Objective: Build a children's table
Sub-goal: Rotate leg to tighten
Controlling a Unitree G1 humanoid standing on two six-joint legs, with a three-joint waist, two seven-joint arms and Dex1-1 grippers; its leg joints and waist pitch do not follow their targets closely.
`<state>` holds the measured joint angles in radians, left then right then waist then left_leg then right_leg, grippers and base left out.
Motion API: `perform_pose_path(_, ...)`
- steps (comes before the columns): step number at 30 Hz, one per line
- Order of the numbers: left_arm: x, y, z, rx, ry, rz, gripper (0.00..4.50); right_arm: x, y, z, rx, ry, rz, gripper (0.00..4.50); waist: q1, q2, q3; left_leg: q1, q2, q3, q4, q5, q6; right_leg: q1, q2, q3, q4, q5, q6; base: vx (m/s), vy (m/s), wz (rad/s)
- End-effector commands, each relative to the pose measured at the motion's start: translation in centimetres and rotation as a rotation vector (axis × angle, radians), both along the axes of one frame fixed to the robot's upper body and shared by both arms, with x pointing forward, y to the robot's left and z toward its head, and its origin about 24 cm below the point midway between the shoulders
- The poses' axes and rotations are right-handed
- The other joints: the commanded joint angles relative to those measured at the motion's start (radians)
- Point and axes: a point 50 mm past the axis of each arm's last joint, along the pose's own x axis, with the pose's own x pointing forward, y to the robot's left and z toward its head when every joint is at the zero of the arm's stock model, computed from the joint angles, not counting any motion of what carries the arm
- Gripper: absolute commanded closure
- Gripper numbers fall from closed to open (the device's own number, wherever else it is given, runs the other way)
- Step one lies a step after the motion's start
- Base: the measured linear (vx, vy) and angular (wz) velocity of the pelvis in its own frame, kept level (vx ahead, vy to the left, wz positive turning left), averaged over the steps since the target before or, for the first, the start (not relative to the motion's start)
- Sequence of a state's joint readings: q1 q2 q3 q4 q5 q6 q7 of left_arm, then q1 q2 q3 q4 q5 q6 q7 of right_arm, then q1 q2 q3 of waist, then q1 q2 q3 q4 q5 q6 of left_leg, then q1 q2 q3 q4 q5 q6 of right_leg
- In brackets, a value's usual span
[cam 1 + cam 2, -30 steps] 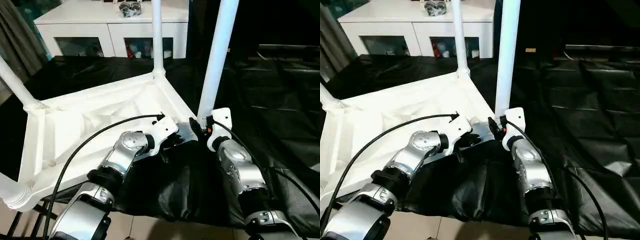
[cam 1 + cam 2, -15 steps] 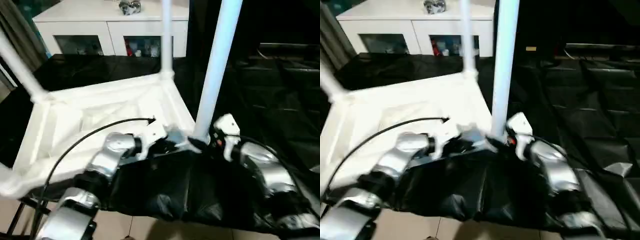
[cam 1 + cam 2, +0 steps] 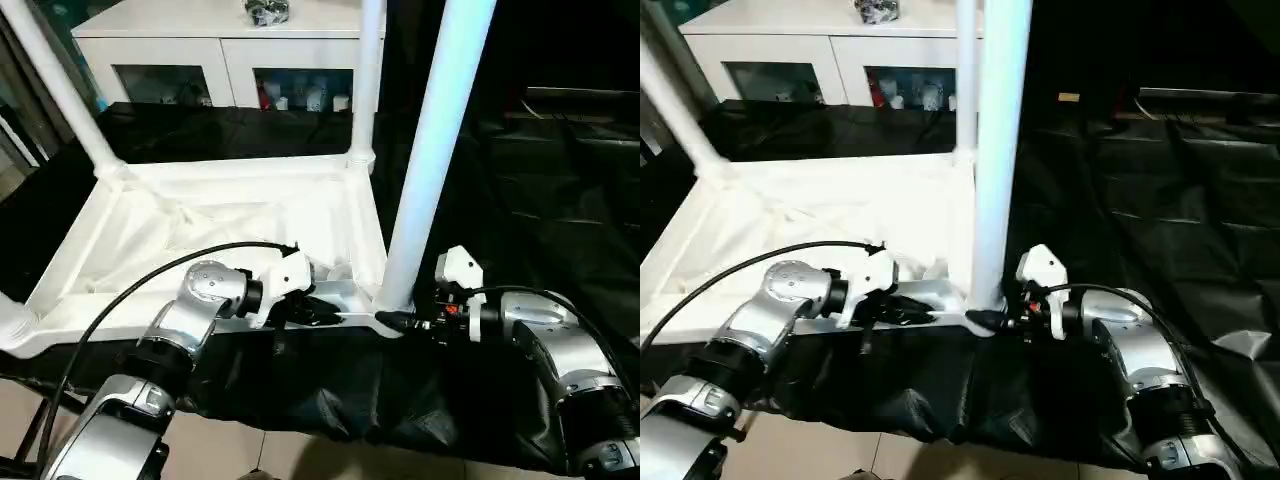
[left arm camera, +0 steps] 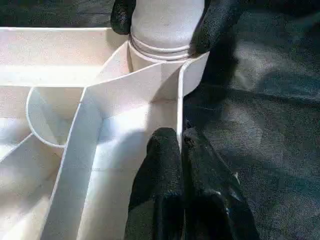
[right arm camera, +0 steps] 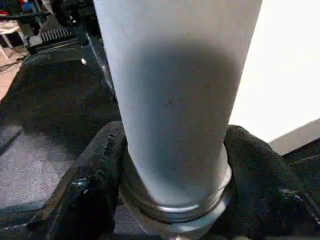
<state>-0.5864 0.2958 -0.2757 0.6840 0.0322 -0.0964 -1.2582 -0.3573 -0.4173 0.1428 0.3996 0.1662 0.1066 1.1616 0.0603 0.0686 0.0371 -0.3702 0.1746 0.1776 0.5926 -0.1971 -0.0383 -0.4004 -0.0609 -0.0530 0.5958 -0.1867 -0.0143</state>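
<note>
Head cam, L eye: upturned white table top (image 3: 215, 225) lies ribbed side up on black-draped table (image 3: 520, 180), long edge running left-right. Four white legs stand up from its corner sockets. Nearest leg (image 3: 430, 150) rises almost vertical from near-right corner socket (image 3: 383, 310), long axis straight up. Right gripper (image 3: 400, 322) reaches in level from the right, its fingers either side of leg's flared base. Left gripper (image 3: 325, 312) comes from the left, touching near rim just beside same socket. Right arm nearer the leg; left arm nearer the top.

Head cam, R eye: same layout. Leg (image 3: 995, 150) upright, right gripper (image 3: 985, 322) at its foot, left gripper (image 3: 908, 312) on rim beside it. White cabinet (image 3: 830, 50) behind, well apart.

L wrist cam: left gripper (image 4: 180, 150) pinched closed on thin near rim wall (image 4: 181, 105) of top. Beyond, socket with leg base (image 4: 167, 25) seated in it, flanked by right gripper's black fingers (image 4: 122, 15).

R wrist cam: leg (image 5: 175, 90) fills centre, right gripper fingers (image 5: 95, 175) clasping ringed base on both sides; grip looks closed on leg.

Judgement: next move likely turns on leg axis staying square to socket; left holds top steady, right seats or twists leg.
</note>
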Motion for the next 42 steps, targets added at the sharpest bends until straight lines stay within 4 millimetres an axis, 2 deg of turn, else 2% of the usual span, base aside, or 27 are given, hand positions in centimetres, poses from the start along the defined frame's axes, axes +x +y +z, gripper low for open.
perform_pose_path(1, 0.1, -0.1, -0.1, 0.004, -0.006, 0.019, 4.5, -0.8, 2.3, 0.2, 0.047, 0.012, 0.14, 1.82, 0.005, -0.024, -0.056, 0.004, 0.057, -0.015, -0.062, -0.134, 0.103, 0.054, -0.085, 0.041, -0.066, -0.169, -0.242, 0.0, 0.0, 0.0)
perform_pose_path(4, 0.0, -0.4, -0.2, -0.002, -0.008, 0.026, 4.5, -0.9, 2.4, 0.1, 0.055, 0.014, 0.126, 1.82, 0.005, -0.024, -0.057, 0.003, 0.057, -0.015, -0.06, -0.121, 0.108, 0.054, -0.085, 0.041, -0.063, -0.143, -0.245, 0.0, 0.0, 0.0)
perform_pose_path(9, 0.4, -1.2, -0.5, -0.006, -0.036, 0.102, 4.5, -0.8, 2.5, -0.5, 0.074, 0.01, 0.018, 1.82, 0.006, -0.025, -0.055, 0.004, 0.057, -0.015, -0.061, -0.126, 0.107, 0.052, -0.085, 0.042, -0.067, -0.164, -0.238, 0.0, 0.0, 0.0)
perform_pose_path(11, 0.8, -2.3, -0.5, -0.025, -0.055, 0.172, 4.5, 0.1, 2.6, -1.2, 0.055, -0.021, -0.145, 1.82, 0.002, -0.026, -0.052, 0.006, 0.056, -0.015, -0.065, -0.155, 0.091, 0.05, -0.085, 0.041, -0.074, -0.222, -0.227, 0.0, 0.0, 0.0)
perform_pose_path(13, 1.3, -3.8, -0.5, -0.041, -0.083, 0.24, 4.5, 1.1, 2.9, -2.0, 0.027, -0.038, -0.33, 1.82, -0.01, -0.024, -0.047, 0.009, 0.053, -0.018, -0.071, -0.196, 0.052, 0.046, -0.086, 0.042, -0.085, -0.319, -0.204, 0.0, 0.0, 0.0)
perform_pose_path(15, 1.4, -4.9, -0.4, -0.05, -0.094, 0.265, 4.5, 1.6, 3.2, -2.4, 0.016, -0.045, -0.426, 1.84, -0.022, -0.026, -0.047, 0.011, 0.051, -0.024, -0.076, -0.223, 0.028, 0.048, -0.085, 0.04, -0.089, -0.366, -0.183, 0.0, 0.0, 0.0)
perform_pose_path(17, 1.5, -6.0, -0.4, -0.053, -0.111, 0.292, 4.5, 2.1, 3.8, -2.6, 0.011, -0.048, -0.506, 1.84, -0.025, -0.022, -0.047, 0.012, 0.052, -0.022, -0.075, -0.228, 0.031, 0.045, -0.084, 0.043, -0.091, -0.349, -0.185, 0.0, 0.0, 0.0)
perform_pose_path(18, 1.6, -7.3, -0.3, -0.062, -0.117, 0.317, 4.5, 2.6, 4.4, -2.8, 0.009, -0.048, -0.608, 1.84, -0.027, -0.02, -0.047, 0.015, 0.049, -0.021, -0.073, -0.236, 0.035, 0.044, -0.084, 0.044, -0.092, -0.342, -0.188, 0.0, 0.0, 0.0)
perform_pose_path(20, 1.6, -8.0, -0.3, -0.068, -0.118, 0.332, 4.5, 3.0, 4.9, -2.9, 0.014, -0.049, -0.67, 1.84, -0.029, -0.022, -0.047, 0.011, 0.047, -0.022, -0.075, -0.227, 0.032, 0.045, -0.085, 0.044, -0.091, -0.34, -0.186, 0.0, 0.0, 0.0)
perform_pose_path(21, 1.5, -8.5, -0.3, -0.072, -0.118, 0.339, 4.5, 3.2, 5.2, -2.8, 0.016, -0.049, -0.715, 1.84, -0.027, -0.011, -0.049, 0.011, 0.047, -0.023, -0.073, -0.216, 0.035, 0.046, -0.086, 0.045, -0.09, -0.321, -0.185, 0.0, 0.0, 0.0)
perform_pose_path(23, 1.4, -9.1, -0.2, -0.067, -0.132, 0.333, 4.5, 3.6, 5.7, -2.8, 0.002, -0.055, -0.767, 1.84, -0.03, -0.017, -0.051, 0.009, 0.048, -0.022, -0.073, -0.21, 0.042, 0.049, -0.084, 0.045, -0.088, -0.289, -0.191, 0.0, 0.0, 0.0)
perform_pose_path(25, 1.2, -10.2, -0.2, -0.059, -0.159, 0.32, 4.5, 4.2, 7.1, -2.4, 0.022, -0.074, -0.824, 1.84, -0.031, -0.011, -0.054, 0.006, 0.046, -0.023, -0.072, -0.187, 0.047, 0.049, -0.084, 0.043, -0.084, -0.247, -0.199, 0.0, 0.0, 0.0)
perform_pose_path(26, 1.1, -10.4, -0.2, -0.06, -0.165, 0.315, 4.5, 4.2, 7.4, -2.2, 0.039, -0.082, -0.83, 1.84, -0.032, -0.012, -0.055, 0.008, 0.046, -0.021, -0.07, -0.187, 0.047, 0.048, -0.085, 0.044, -0.084, -0.241, -0.201, 0.0, 0.0, 0.0)
perform_pose_path(28, 1.0, -10.4, -0.3, -0.063, -0.164, 0.318, 4.5, 4.3, 7.6, -2.1, 0.053, -0.092, -0.832, 1.84, -0.03, -0.013, -0.056, 0.008, 0.047, -0.02, -0.069, -0.182, 0.057, 0.05, -0.085, 0.045, -0.083, -0.216, -0.207, 0.0, 0.0, 0.0)
perform_pose_path(30, 1.0, -10.2, -0.3, -0.068, -0.162, 0.315, 4.5, 4.2, 7.4, -2.1, 0.065, -0.087, -0.828, 1.28, -0.028, -0.017, -0.055, 0.005, 0.047, -0.02, -0.07, -0.177, 0.067, 0.053, -0.086, 0.044, -0.081, -0.206, -0.211, 0.0, 0.0, 0.0)
perform_pose_path(32, 1.0, -10.0, -0.4, -0.072, -0.16, 0.312, 4.5, 4.1, 7.2, -2.1, 0.08, -0.076, -0.822, 1.28, -0.028, -0.016, -0.053, 0.005, 0.048, -0.02, -0.071, -0.186, 0.071, 0.052, -0.085, 0.044, -0.083, -0.221, -0.209, 0.0, 0.0, 0.0)
perform_pose_path(34, 0.9, -9.4, -0.2, -0.098, -0.167, 0.288, 4.5, 4.0, 6.0, -2.3, 0.062, -0.098, -0.799, 0.95, -0.027, -0.022, -0.054, 0.005, 0.049, -0.02, -0.071, -0.188, 0.074, 0.053, -0.086, 0.044, -0.083, -0.236, -0.203, 0.0, 0.0, 0.0)
perform_pose_path(35, 0.9, -9.3, -0.2, -0.1, -0.166, 0.283, 4.5, 3.9, 5.7, -2.3, 0.058, -0.104, -0.795, 0.86, -0.026, -0.02, -0.054, 0.004, 0.049, -0.021, -0.07, -0.183, 0.075, 0.053, -0.087, 0.044, -0.082, -0.23, -0.205, 0.0, 0.0, 0.0)
perform_pose_path(36, 0.7, -8.4, -0.3, -0.103, -0.147, 0.257, 4.5, 4.0, 4.3, -2.2, 0.04, -0.139, -0.784, 0.77, -0.025, -0.02, -0.057, 0.004, 0.05, -0.02, -0.068, -0.169, 0.081, 0.055, -0.088, 0.045, -0.079, -0.206, -0.21, 0.0, 0.0, 0.0)
perform_pose_path(37, 0.7, -8.3, -0.3, -0.102, -0.147, 0.255, 4.5, 4.0, 4.2, -2.2, 0.04, -0.141, -0.782, 0.68, -0.023, -0.021, -0.057, 0.001, 0.05, -0.018, -0.066, -0.15, 0.091, 0.055, -0.088, 0.045, -0.076, -0.175, -0.219, 0.0, 0.0, 0.0)
perform_pose_path(38, 0.6, -7.9, -0.4, -0.095, -0.142, 0.243, 4.5, 4.0, 3.7, -2.0, 0.036, -0.158, -0.763, 0.59, -0.02, -0.019, -0.058, 0.005, 0.051, -0.017, -0.064, -0.144, 0.099, 0.051, -0.088, 0.047, -0.076, -0.155, -0.23, 0.0, 0.0, 0.0)
perform_pose_path(42, 0.4, -6.5, -0.6, -0.072, -0.133, 0.193, 4.5, 3.9, 2.3, -1.3, 0.007, -0.2, -0.633, 0.59, -0.014, -0.019, -0.056, 0.003, 0.051, -0.016, -0.064, -0.157, 0.104, 0.055, -0.086, 0.043, -0.074, -0.157, -0.233, 0.0, 0.0, 0.0)
